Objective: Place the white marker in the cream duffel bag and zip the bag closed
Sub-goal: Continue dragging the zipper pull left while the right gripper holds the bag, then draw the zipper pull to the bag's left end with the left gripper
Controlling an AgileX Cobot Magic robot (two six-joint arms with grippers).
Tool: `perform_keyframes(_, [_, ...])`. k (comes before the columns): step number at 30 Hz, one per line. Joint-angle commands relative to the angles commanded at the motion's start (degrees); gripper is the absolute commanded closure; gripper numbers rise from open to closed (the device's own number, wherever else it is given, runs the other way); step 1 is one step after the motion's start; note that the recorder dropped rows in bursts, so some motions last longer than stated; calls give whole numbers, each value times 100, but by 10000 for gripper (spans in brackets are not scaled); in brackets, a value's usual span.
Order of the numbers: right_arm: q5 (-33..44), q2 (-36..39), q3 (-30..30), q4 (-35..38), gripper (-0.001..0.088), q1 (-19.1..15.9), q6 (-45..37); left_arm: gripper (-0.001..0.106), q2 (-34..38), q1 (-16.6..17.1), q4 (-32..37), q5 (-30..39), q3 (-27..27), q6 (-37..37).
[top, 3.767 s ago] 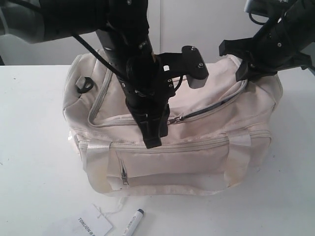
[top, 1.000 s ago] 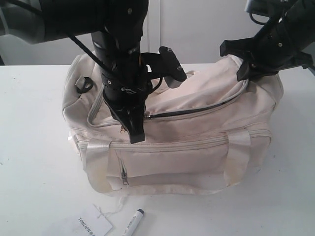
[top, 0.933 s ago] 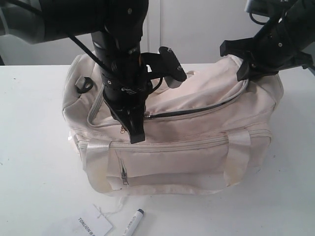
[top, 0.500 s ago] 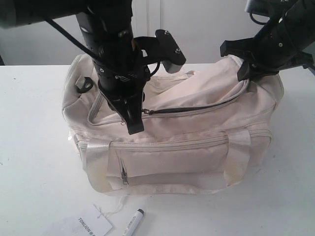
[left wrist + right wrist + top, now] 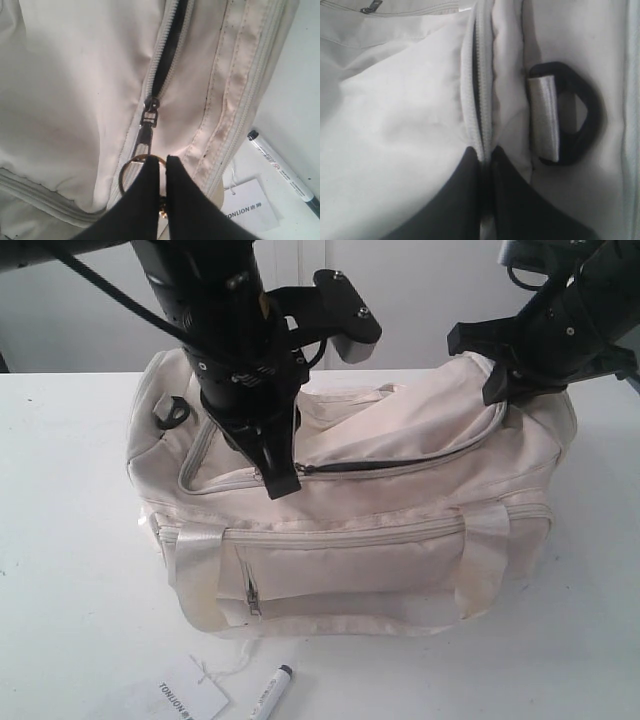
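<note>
The cream duffel bag (image 5: 400,540) stands on the white table, its curved top zipper (image 5: 400,462) partly open. My left gripper (image 5: 281,486) (image 5: 163,159) is shut on the gold keyring (image 5: 128,170) that hangs from the zipper slider (image 5: 150,107) near the bag's left end. At the bag's right end my right gripper (image 5: 503,392) (image 5: 486,152) is shut on the zipper seam (image 5: 479,85). The white marker (image 5: 270,692) (image 5: 282,172), dark cap on, lies on the table in front of the bag.
A white paper tag (image 5: 190,698) (image 5: 248,212) with black lettering lies beside the marker. A black ring (image 5: 580,120) sits by the right gripper, and another black ring (image 5: 172,412) on the bag's left end. The front pocket zip (image 5: 251,595) is shut.
My left arm has risen and shifted slightly left with the keyring; since the oldest frame the slider has travelled left. The right gripper has held still.
</note>
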Motion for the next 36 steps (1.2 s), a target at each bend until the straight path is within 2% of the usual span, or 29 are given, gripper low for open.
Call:
perform_keyframes(3, [11,-11,0,13,654,0,37,1053,0,0,-49,-52,0,0])
perform_keyframes(7, [78,-126,0,13,565,0,140,1053,0,0,-49,-52,0,0])
perform_keyframes(20, [903,-548,0,12,551,0,495,1053,0,0,-123,-50,0,0])
perform_keyframes(22, [1031,-548,0,23,521,0,536,1053,0,0,-135,-50,0,0])
perform_keyframes(24, [1060,-548,42,38,453,0,695,1053,0,0,-135,-50,0,0])
perform_keyframes(28, [972,-548,276,519,341,0,737,1053,0,0,-174,-67,0,0])
perform_keyframes(36, [457,-548,744,812,331,0,948,1053,0,0,-174,-104,0,0])
